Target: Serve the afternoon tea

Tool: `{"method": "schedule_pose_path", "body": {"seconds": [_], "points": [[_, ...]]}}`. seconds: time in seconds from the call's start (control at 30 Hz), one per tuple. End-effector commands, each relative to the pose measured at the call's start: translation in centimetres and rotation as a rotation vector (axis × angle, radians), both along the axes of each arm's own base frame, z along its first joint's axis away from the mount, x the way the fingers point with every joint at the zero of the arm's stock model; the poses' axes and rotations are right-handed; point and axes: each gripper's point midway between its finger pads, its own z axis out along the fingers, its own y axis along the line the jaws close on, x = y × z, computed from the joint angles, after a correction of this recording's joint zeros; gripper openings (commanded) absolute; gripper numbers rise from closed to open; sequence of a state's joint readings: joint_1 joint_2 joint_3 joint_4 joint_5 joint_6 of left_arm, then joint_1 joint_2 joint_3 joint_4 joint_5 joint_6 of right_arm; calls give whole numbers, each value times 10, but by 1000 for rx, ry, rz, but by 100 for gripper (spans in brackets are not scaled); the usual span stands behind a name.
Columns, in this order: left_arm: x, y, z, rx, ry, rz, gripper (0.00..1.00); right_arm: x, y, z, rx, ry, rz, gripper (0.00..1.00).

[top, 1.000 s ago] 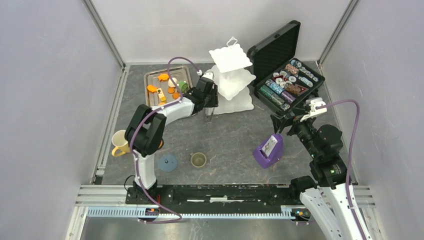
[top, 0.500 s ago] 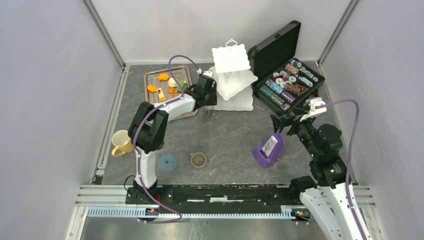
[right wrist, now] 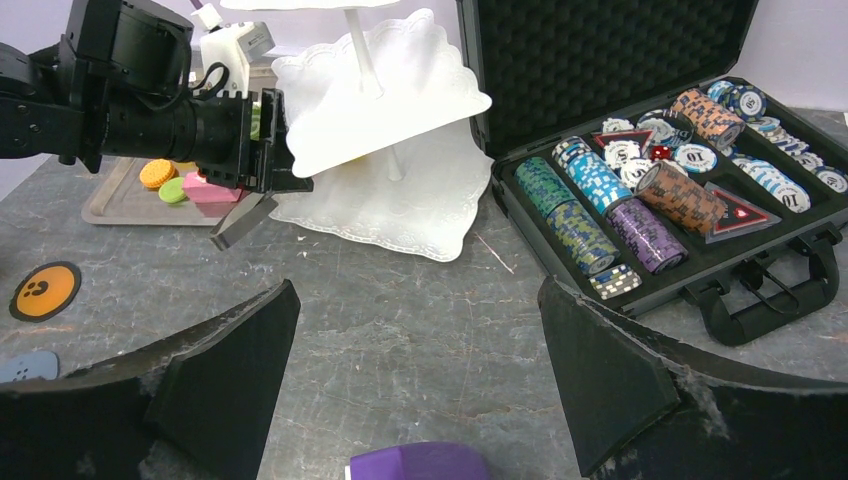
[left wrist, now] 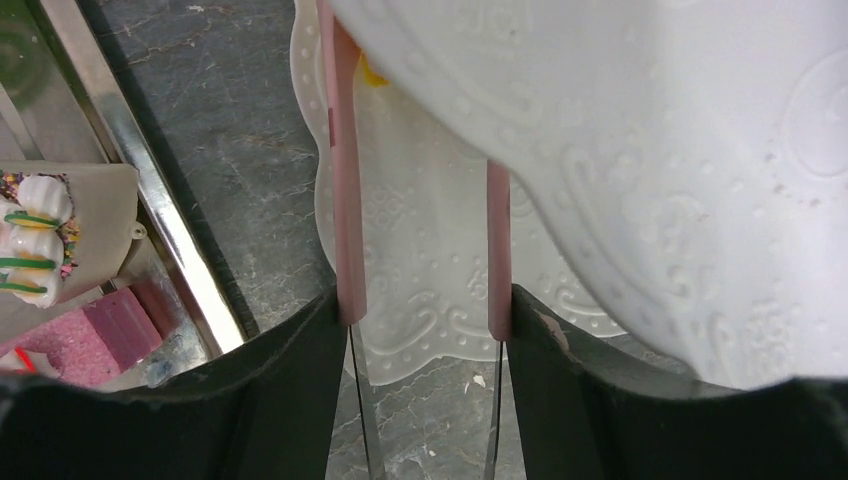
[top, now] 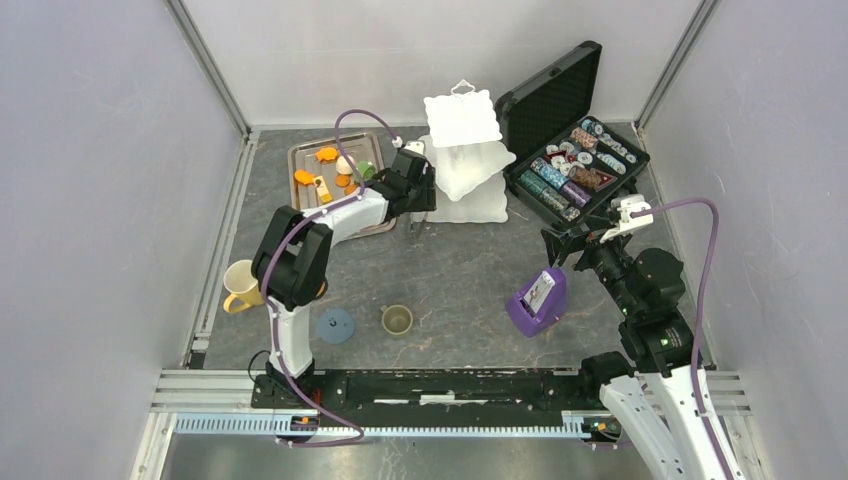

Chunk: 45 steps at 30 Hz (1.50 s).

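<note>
On our grey marbled table (top: 450,270), walled left, far and right, the white three-tier stand (top: 462,165) sits far-centre between steel tray (top: 296,150) and poker-chip case (top: 575,165), the left gripper (top: 414,220) part-open and empty at its left edge, the right gripper (right wrist: 415,310) spread wide near-right, open room mid-table.

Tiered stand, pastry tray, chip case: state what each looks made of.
Tiered stand: probably moulded plastic, white with a satin finish; it shows embossed scrollwork and scalloped edges. Pastry tray: metal, likely stainless steel, polished; its rim mirrors the surroundings. Chip case: hard black shell, material unclear; the lid is lined with dimpled foam.
</note>
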State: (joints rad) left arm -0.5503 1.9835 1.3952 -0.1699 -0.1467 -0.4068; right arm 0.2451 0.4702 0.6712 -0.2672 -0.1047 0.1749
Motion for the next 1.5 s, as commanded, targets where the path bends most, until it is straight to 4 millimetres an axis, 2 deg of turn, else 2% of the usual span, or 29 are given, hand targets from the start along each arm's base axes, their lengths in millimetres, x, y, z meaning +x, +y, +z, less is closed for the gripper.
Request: {"method": "schedule_pose_path", "body": {"seconds": [0.0, 0.33, 0.57, 0.77, 0.83, 0.93, 1.03, 1.1, 1.23, 1.37, 1.47], "points": [[4, -15, 50, -60, -122, -66, 64, -2, 0, 23, 17, -63, 4, 98], [-5, -9, 66, -63, -144, -65, 66, -1, 1, 19, 17, -53, 6, 98], [-24, 10, 86, -56, -135, -21, 66, 14, 10, 0, 23, 9, 30, 98], [-59, 39, 89, -8, -63, 29, 63, 48, 21, -34, 8, 154, 37, 99], [-73, 50, 91, 7, -44, 36, 63, 61, 24, -41, 7, 212, 24, 99], [-93, 66, 94, 24, -23, 41, 63, 83, 26, -48, 10, 301, -12, 94], [-112, 77, 105, 22, -21, 30, 63, 105, 28, -56, 24, 352, -47, 92], [-124, 86, 116, 21, -39, 26, 63, 122, 27, -70, 43, 401, -91, 90], [-145, 103, 154, 3, -122, 17, 65, 148, 34, -88, 110, 465, -135, 83], [-163, 113, 186, -18, -200, -15, 66, 170, 49, -111, 182, 525, -130, 75], [-176, 117, 203, -40, -248, -45, 66, 185, 55, -133, 191, 576, -134, 72]]}}
